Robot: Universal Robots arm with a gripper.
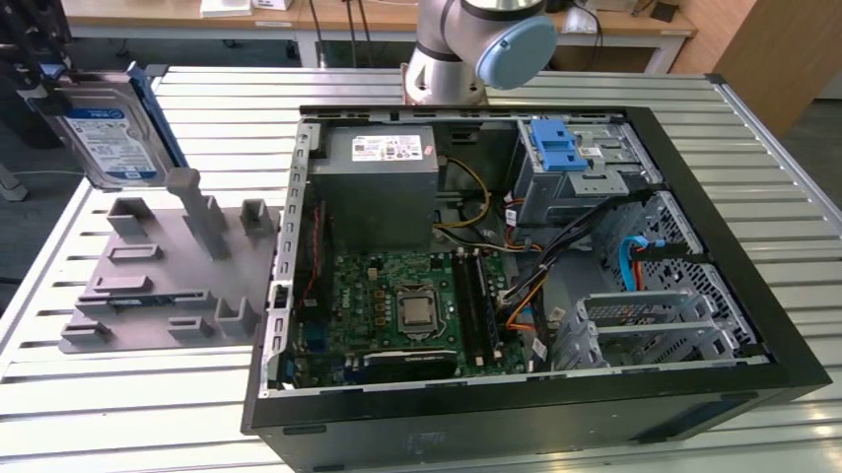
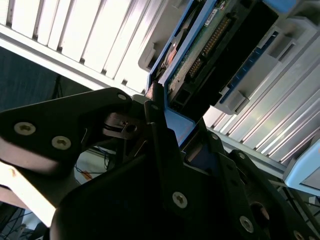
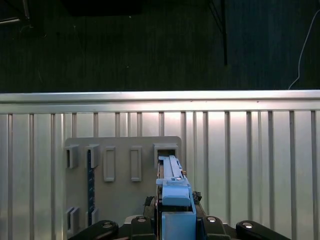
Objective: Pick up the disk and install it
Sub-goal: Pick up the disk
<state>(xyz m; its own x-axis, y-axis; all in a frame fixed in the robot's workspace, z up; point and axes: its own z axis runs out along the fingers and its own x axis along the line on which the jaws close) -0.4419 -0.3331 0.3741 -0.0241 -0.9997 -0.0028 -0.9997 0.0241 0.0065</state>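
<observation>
The disk point(image 1: 112, 133), silver with a white-and-blue label and a blue bracket, hangs tilted in the air at the exterior view's far left, above the grey holder plate point(image 1: 145, 286). My gripper point(image 1: 55, 81) is shut on its upper end. In the first wrist view the disk point(image 3: 174, 192) is edge-on between the black fingers point(image 3: 142, 220), over the holder plate point(image 3: 120, 200). The second wrist view shows the disk's circuit-board side point(image 2: 210, 45), with the gripper point(image 2: 165, 117) clamped on the blue bracket.
An open black computer case point(image 1: 684, 138) lies at the exterior view's right. It holds a grey power-supply box point(image 1: 382, 163), a motherboard point(image 1: 408, 305) and a metal drive cage with a blue latch point(image 1: 559, 153). The arm's base point(image 1: 474, 49) stands behind the case on the slatted metal table point(image 1: 132, 404).
</observation>
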